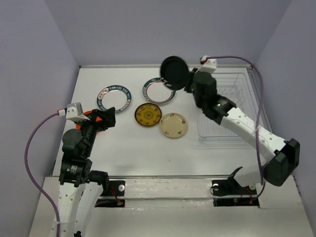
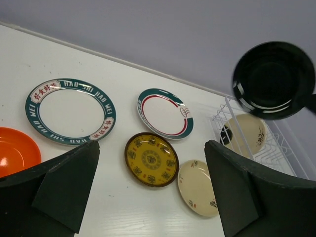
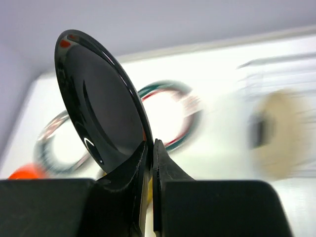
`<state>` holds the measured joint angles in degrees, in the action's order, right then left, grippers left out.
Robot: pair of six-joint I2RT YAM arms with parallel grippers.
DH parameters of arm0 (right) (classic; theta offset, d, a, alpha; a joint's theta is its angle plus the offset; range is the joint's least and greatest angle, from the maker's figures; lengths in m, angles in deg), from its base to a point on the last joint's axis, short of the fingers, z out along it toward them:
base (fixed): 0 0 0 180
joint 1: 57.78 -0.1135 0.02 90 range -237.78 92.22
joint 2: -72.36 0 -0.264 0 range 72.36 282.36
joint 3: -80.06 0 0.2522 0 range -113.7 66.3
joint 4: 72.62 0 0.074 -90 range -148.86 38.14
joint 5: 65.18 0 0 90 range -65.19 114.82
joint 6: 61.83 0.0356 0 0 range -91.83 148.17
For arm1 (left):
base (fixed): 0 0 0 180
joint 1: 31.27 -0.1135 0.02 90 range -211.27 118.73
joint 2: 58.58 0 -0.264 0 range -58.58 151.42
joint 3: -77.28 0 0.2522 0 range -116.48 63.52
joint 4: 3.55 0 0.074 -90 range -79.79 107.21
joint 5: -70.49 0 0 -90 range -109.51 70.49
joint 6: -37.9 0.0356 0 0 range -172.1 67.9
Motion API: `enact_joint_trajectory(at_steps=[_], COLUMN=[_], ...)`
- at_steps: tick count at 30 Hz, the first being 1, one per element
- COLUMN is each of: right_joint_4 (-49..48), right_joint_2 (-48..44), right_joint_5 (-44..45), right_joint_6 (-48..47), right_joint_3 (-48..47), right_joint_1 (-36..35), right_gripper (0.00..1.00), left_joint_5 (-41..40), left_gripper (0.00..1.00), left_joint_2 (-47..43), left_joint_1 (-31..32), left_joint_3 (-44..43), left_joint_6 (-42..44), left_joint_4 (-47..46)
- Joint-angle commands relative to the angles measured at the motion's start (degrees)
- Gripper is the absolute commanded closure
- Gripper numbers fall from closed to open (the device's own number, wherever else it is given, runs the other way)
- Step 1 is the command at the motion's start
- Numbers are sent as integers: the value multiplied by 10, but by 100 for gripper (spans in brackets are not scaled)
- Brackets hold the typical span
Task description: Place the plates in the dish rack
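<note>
Black plate (image 1: 175, 72) in right tool (image 3: 150, 148), aloft between red-lined plate (image 1: 159, 92) and rack (image 1: 236, 84)

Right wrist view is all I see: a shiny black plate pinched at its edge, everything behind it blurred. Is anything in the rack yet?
Observer: Yes, one cream plate stands upright in the dish rack.
Visitor: How many lie on the table?
Observer: Five: a white plate with a lettered rim, a white plate with a green and red rim, a mustard-brown plate, a second cream plate and an orange plate.
Visitor: And the other hand?
Observer: The left hand hangs open close to the orange plate.
</note>
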<state>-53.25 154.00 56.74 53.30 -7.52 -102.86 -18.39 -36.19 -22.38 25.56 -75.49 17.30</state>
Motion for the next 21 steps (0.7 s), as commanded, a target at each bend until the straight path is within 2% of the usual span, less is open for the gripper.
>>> enact_joint_trajectory(at_steps=[1,4,8,17,21], right_joint_4=[112,119,123,180,194], right_joint_2=[-35,-34,-7,69,72], right_joint_5=[196,213,227,169,148], right_joint_6=[-182,-223,-244,-213,-196], right_joint_3=[-56,-78,-97,-113,-102], right_joint_1=[160,241,291,291,285], right_gripper=[93,93,93,93,93], left_joint_5=[26,28,32,30,33], left_gripper=[1,1,1,1,1], left_joint_2=[8,8,12,12,13], left_joint_1=[-1,-1,-1,-1,-2], left_joint_3=[-23,-23,-22,-22,-22], left_joint_6=[6,6,7,8,7], left_joint_4=[-25,-25,-26,-26,-27])
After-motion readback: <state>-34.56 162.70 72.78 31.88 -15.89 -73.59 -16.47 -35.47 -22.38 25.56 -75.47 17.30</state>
